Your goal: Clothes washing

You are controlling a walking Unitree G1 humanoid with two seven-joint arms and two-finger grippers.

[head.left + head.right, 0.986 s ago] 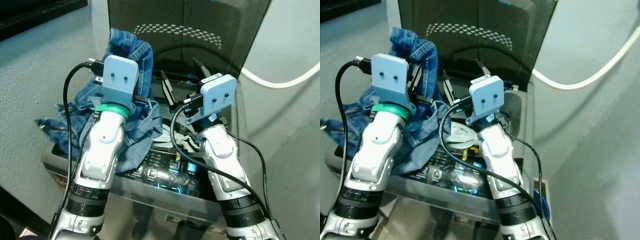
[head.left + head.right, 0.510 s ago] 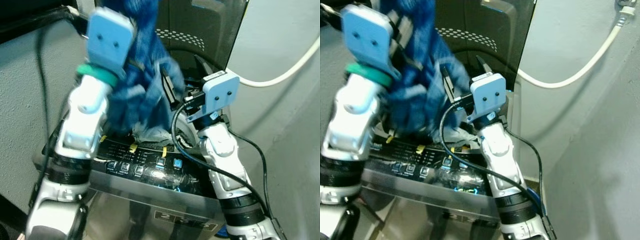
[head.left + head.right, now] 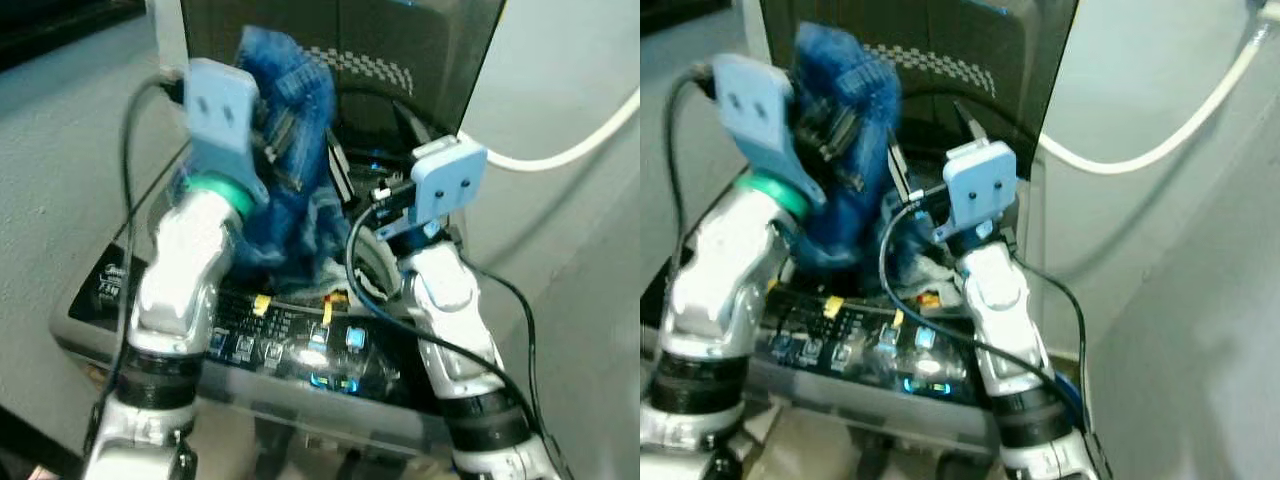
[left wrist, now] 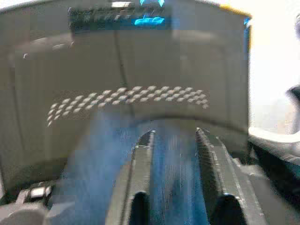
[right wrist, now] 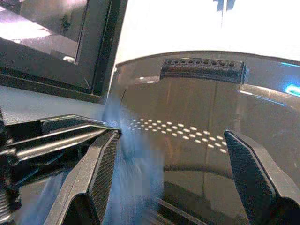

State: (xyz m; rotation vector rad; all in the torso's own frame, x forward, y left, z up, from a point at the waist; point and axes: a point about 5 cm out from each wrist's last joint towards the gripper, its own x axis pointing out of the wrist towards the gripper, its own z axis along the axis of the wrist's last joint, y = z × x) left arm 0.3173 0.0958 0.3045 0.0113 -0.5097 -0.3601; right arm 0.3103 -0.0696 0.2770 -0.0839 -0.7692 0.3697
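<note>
Denim jeans [image 3: 290, 150] hang clamped in the left tool [image 4: 174, 140] above the washer [image 3: 300, 345].

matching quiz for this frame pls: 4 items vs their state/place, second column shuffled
Items:
1. left gripper
2. right gripper
3. washer lid
4. white hose

States/places:
A. raised upright behind the tub
B. shut on the blue jeans, holding them above the tub
C. runs along the wall on the robot's right
D. open, holding nothing, beside the jeans

Pairs: 1-B, 2-D, 3-A, 4-C
</note>
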